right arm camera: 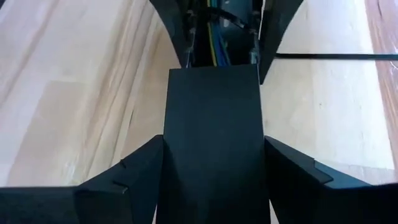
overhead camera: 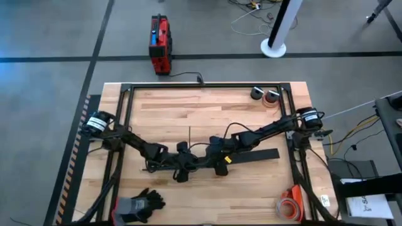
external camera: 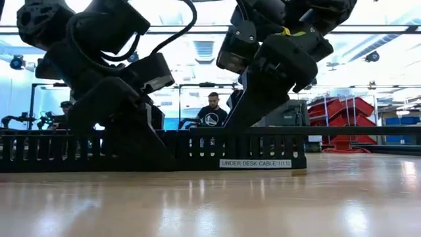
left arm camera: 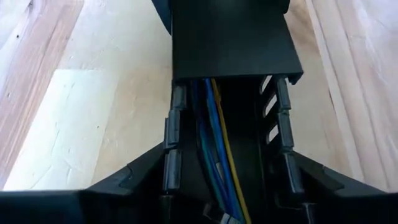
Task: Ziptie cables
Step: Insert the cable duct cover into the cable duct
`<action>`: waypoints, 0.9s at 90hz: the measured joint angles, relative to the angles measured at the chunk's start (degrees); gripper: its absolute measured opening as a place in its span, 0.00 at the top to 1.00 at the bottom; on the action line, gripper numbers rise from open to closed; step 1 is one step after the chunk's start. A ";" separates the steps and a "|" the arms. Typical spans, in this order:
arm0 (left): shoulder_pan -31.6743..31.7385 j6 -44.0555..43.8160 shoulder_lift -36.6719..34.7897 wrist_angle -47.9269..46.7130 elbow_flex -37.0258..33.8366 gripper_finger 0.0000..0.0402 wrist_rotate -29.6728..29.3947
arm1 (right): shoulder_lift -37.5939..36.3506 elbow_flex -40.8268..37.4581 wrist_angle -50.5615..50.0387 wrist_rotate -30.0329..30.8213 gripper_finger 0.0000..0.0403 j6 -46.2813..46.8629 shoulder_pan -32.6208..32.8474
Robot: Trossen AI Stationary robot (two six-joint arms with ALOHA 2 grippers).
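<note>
cables [left arm camera: 214, 155]: thin blue, yellow and dark wires lying lengthwise inside the slotted black duct [right arm camera: 214, 143], near table centre. long axis runs 3 to 9 o'clock in the high view, along the duct.
left gripper [overhead camera: 182, 164]: straddles the duct's open stretch, fingers apart either side, directly over the wires; the nearer arm.
right gripper [overhead camera: 218, 160]: straddles the lidded stretch toward 3 o'clock, fingers apart outside its walls.
ziptie [right arm camera: 336, 56]: thin black strip on the wooden table [overhead camera: 188, 113], beside the duct.
duct label reads "under desk cable".
</note>
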 joint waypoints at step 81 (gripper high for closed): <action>1.86 4.84 0.34 7.35 0.08 0.44 0.09 | 5.90 7.03 3.98 3.66 0.46 3.62 0.21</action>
